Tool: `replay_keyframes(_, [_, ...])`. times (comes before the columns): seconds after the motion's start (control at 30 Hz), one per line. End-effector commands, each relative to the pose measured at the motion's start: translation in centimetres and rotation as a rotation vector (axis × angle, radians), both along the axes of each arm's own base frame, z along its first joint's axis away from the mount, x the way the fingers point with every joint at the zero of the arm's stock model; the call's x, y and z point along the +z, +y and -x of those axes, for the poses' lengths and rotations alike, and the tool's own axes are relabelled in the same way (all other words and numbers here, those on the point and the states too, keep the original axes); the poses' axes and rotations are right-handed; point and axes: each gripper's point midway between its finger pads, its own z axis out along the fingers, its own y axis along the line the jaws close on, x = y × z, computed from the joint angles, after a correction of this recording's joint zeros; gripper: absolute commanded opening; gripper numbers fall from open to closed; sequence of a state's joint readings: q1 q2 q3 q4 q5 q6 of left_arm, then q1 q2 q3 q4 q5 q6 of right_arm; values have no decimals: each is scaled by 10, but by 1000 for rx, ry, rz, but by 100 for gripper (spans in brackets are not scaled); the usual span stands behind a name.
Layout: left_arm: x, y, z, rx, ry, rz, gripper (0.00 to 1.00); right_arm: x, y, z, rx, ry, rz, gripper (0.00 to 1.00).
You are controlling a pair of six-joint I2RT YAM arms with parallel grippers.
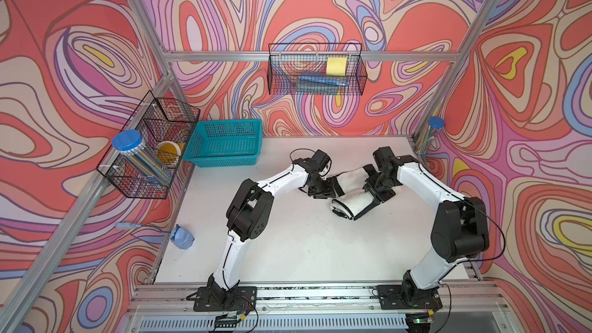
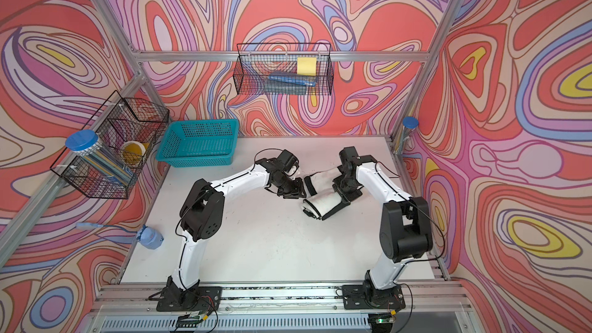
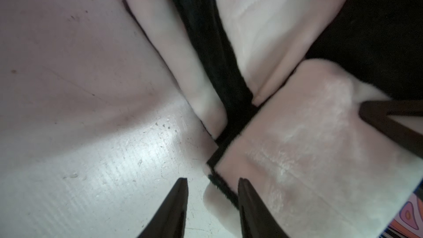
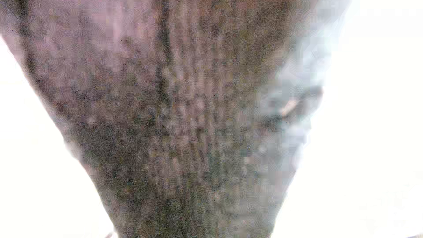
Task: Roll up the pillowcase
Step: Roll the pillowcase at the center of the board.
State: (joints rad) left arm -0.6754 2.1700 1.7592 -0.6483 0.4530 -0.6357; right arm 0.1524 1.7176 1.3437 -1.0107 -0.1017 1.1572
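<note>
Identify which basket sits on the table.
The teal plastic basket: it rests on the table, while the back wire basket and side wire basket hang from rails.

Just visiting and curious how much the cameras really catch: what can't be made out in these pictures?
Right wrist view: all blur, dark and white smears; nothing nameable.
Right gripper: in both top views its own wrist hides the jaws over the pillowcase; grip unclear.
Left gripper: the left wrist view's edge cuts off all but the tips.
Blue item in the back-wall wire basket: mesh-veiled, too small.
</note>
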Motion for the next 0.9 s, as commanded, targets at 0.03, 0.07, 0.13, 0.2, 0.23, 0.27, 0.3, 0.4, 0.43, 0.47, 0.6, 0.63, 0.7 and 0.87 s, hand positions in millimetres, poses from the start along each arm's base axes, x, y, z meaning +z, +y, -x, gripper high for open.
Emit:
replay_keyframes(0.03, [1, -4, -5, -22, -1, 0, 42, 5, -7, -10, 31, 6, -43, 39])
replay_keyframes(0.07, [1, -6, -5, -23, 4, 6, 42, 6, -8, -13, 33, 7, -63, 40])
replay_keyframes(0.13, [-2, -7, -6, -22, 17, 15, 41, -1, -10, -25, 43, 15, -77, 36])
replay_keyframes(0.2, [-5, -6, -7, -19, 23, 11, 41, 5, -9, -35, 64, -7, -80, 33])
replay_keyframes(0.23, [-5, -6, -8, -18, 21, 11, 41, 7, -6, -37, 77, -12, -91, 32])
replay_keyframes(0.27, [-4, -4, -9, -15, 21, 11, 41, 8, -4, -34, 84, -9, -98, 32])
replay_keyframes(0.3, [-2, -2, -11, -9, 18, 11, 41, 6, -3, -26, 89, 1, -107, 31])
replay_keyframes(0.4, [5, 5, -19, -3, -10, 4, 40, 0, -3, 13, 114, 41, -107, 31])
replay_keyframes(0.43, [9, 6, -23, -4, -24, 1, 39, -2, -6, 29, 124, 59, -97, 31])
replay_keyframes(0.47, [15, 6, -29, -4, -49, 0, 39, -2, -8, 42, 124, 66, -94, 31])
replay_keyframes(0.6, [32, -5, -49, -18, -101, 7, 36, 0, -9, 81, 119, 85, -100, 31])
replay_keyframes(0.63, [35, -10, -52, -19, -100, 24, 35, 1, -11, 85, 120, 81, -93, 32])
replay_keyframes(0.7, [36, -27, -50, -49, -105, 37, 31, 1, -13, 92, 128, 87, -90, 32])
replay_keyframes(0.87, [18, -65, 10, -187, -26, 40, 11, -2, -12, 90, 128, 83, -93, 33])
